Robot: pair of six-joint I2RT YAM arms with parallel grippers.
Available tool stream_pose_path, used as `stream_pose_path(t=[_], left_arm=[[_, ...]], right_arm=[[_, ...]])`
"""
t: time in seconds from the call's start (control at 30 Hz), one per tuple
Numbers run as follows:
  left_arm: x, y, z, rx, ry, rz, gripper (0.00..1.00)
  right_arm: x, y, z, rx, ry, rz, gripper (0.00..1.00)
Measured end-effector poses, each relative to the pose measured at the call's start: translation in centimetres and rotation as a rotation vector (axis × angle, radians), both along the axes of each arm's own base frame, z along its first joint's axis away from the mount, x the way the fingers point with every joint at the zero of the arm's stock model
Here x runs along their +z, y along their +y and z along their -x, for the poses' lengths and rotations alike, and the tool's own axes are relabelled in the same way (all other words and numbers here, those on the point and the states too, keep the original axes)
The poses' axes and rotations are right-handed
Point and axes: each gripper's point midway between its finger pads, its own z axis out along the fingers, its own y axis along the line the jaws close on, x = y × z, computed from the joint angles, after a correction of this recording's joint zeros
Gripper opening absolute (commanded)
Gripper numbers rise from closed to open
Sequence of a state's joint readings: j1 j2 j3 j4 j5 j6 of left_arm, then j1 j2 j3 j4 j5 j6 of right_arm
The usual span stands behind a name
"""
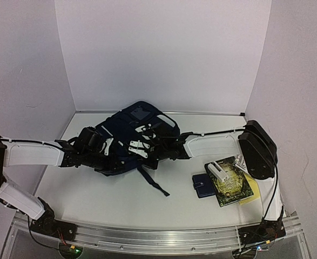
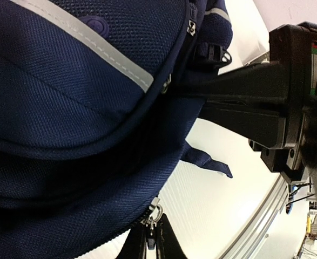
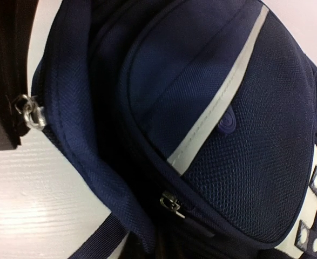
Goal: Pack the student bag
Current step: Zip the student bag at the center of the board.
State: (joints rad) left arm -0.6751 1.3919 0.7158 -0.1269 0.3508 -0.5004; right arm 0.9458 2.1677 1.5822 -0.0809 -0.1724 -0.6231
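Note:
The student bag (image 1: 139,124), navy with pale stripes, lies mid-table between both arms. My left gripper (image 1: 110,151) reaches it from the left. In the left wrist view the left gripper (image 2: 151,243) is shut on a metal zipper pull (image 2: 157,213) at the student bag's (image 2: 66,81) lower edge. My right gripper (image 1: 142,148) comes in from the right. Its black fingers (image 2: 228,91) meet at the bag's seam beside a second zipper slider (image 2: 166,83). In the right wrist view the right gripper (image 3: 163,251) is shut on the bag's (image 3: 244,135) fabric just below that slider (image 3: 172,204).
A navy wallet (image 1: 203,185), a dark green book (image 1: 234,186) with a small white item (image 1: 218,171) on it and a yellow sheet (image 1: 250,197) lie at the right. A loose strap (image 1: 153,181) trails toward the front rail (image 1: 158,234). White walls enclose the table.

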Motion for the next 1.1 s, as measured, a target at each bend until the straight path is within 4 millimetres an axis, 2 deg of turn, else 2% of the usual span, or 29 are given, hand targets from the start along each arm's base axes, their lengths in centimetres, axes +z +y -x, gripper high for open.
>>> stream_pose_path(t=[0.17, 0.27, 0.4, 0.77, 1.1], left_arm=[[0.5, 0.1, -0.1, 0.013, -0.02, 0.0, 0.37], [0.5, 0.3, -0.2, 0.025, -0.035, -0.002, 0.46], [-0.2, 0.8, -0.2, 0.052, -0.045, 0.004, 0.47], [-0.6, 0.5, -0.2, 0.101, -0.077, 0.091, 0.39], [1.5, 0.1, -0.9, 0.166, -0.172, 0.125, 0.37]], right_arm=[[-0.1, 0.0, 0.1, -0.006, 0.011, 0.002, 0.0], [-0.3, -0.1, 0.3, -0.02, 0.034, -0.003, 0.0], [-0.4, -0.2, 0.4, -0.04, 0.073, -0.011, 0.0], [0.6, -0.2, 0.4, -0.109, 0.164, -0.034, 0.0], [1.2, 0.0, 0.5, -0.161, 0.217, -0.058, 0.0]])
